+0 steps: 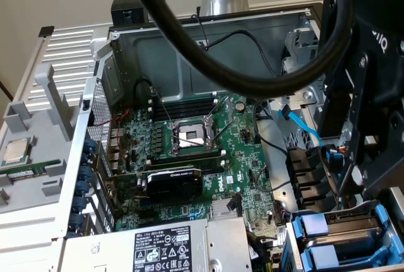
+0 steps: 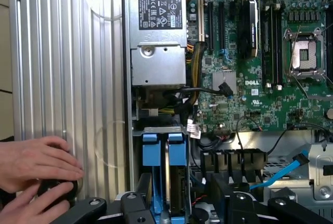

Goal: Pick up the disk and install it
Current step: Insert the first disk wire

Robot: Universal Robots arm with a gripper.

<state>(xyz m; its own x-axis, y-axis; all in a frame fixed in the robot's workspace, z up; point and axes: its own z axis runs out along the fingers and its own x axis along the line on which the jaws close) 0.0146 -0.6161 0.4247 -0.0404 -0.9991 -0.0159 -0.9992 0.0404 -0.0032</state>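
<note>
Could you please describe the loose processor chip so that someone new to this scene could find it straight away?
Start at the open computer case and look outside it toward the exterior view's left, where a grey panel lies flat. The processor chip rests there: small, square and silver-topped, unlike the long green card beside it.

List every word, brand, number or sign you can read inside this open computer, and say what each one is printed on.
"DELL": white print on the green motherboard.
Power supply label: black-and-white warning signs and rows of fine print, too small to read.
Graphics card: a small pale logo on its black cover, too blurred to read.
White tag on a cable: print too small to read.
</note>
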